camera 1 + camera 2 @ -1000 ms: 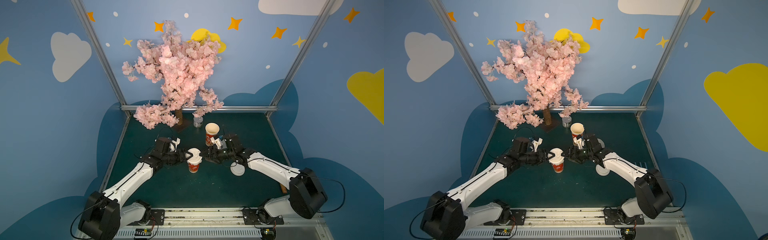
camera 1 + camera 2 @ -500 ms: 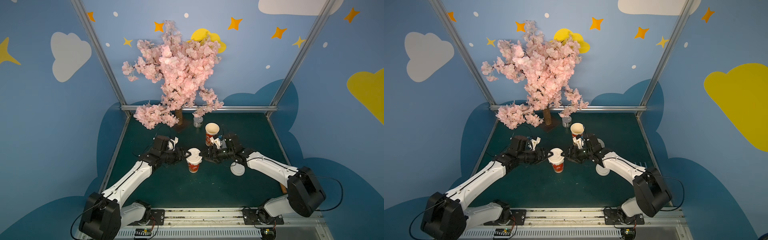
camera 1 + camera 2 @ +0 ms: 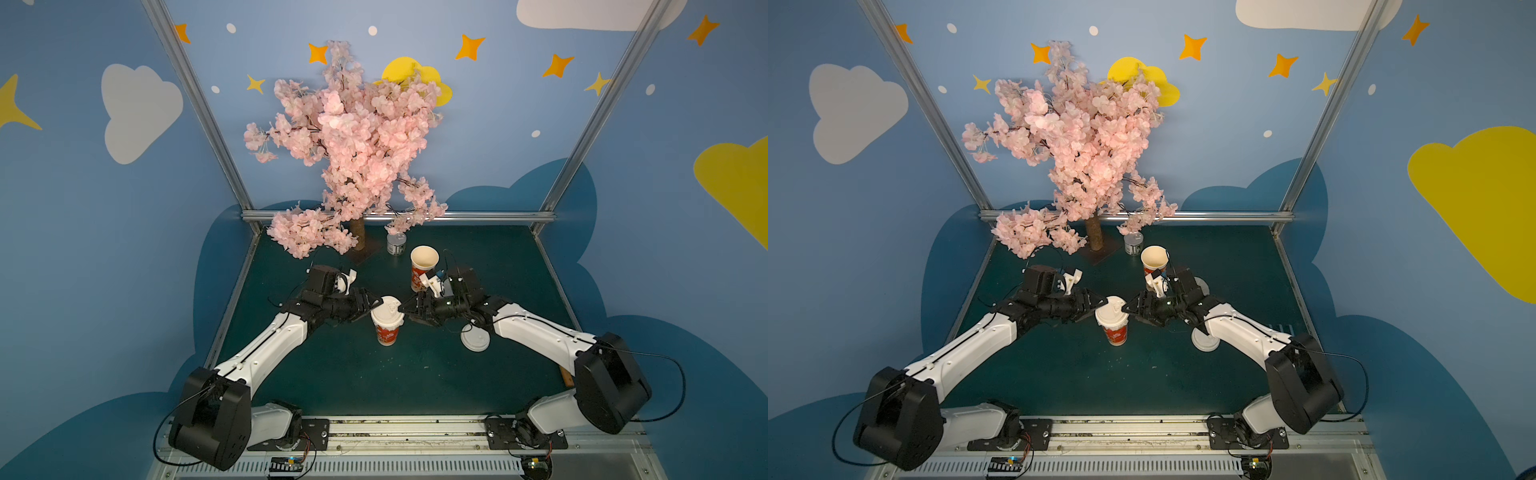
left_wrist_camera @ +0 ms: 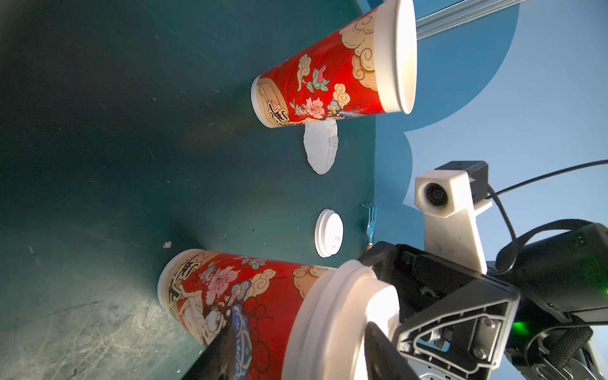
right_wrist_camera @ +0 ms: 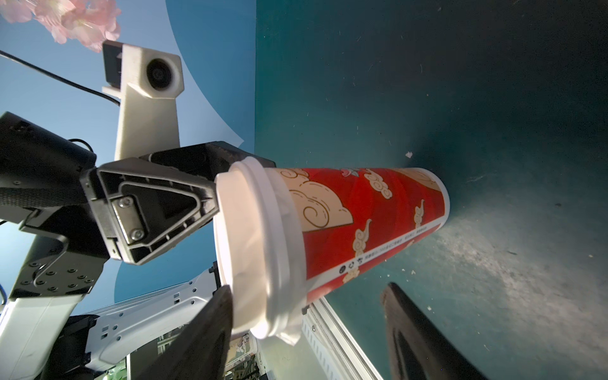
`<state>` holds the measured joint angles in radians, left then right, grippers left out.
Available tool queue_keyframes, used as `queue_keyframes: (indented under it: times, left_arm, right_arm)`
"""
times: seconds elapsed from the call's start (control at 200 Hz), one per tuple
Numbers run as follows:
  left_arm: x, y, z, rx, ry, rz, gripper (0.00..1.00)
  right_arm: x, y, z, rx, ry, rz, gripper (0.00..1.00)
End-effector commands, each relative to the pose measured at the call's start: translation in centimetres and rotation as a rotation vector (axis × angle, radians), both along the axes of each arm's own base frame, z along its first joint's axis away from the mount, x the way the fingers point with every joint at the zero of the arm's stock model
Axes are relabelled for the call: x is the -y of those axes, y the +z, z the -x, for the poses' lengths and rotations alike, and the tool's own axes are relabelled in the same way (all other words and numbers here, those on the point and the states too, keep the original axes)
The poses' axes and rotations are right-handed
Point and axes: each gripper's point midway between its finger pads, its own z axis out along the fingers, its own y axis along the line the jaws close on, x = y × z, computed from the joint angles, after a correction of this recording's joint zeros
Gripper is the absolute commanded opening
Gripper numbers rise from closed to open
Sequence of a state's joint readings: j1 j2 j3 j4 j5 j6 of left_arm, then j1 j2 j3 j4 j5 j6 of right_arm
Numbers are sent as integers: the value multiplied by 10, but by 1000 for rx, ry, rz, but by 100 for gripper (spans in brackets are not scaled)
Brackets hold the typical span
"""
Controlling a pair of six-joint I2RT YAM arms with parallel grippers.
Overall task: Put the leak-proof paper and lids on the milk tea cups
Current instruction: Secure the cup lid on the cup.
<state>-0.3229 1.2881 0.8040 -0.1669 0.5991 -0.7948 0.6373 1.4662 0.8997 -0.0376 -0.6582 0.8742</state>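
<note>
I have the left gripper (image 3: 377, 304) and the right gripper (image 3: 402, 309) both spread wide, one on each side of the lidded cup (image 3: 386, 332), close against its white lid (image 3: 387, 312). A crinkled paper edge (image 5: 289, 332) pokes out under that lid. Beyond the right gripper, the other paper sheet (image 4: 320, 144) lies flat on the table (image 3: 332, 374), just beside the open cup (image 4: 329, 75).
</note>
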Motion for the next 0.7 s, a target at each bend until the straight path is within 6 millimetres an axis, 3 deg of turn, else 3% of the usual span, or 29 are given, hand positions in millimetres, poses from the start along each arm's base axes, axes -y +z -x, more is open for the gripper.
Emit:
queue_keyframes:
  times: [0.0, 0.12, 0.205, 0.456, 0.691]
  left_arm:
    - [-5, -16, 2, -47, 4, -37, 60]
    - [-10, -39, 12, -106, 1, -74, 59]
    - [-11, -41, 15, -110, 0, -74, 59]
    - [-5, -2, 7, -31, -16, -37, 60]
    - [2, 33, 3, 33, -37, 3, 72]
  right_arm:
    - [11, -34, 4, -76, -23, 103, 71]
    - [11, -34, 4, -75, -20, 105, 71]
    - [11, -33, 4, -71, -18, 104, 71]
    - [5, -11, 0, -37, -2, 71, 76]
    - [0, 24, -6, 21, 11, 22, 81]
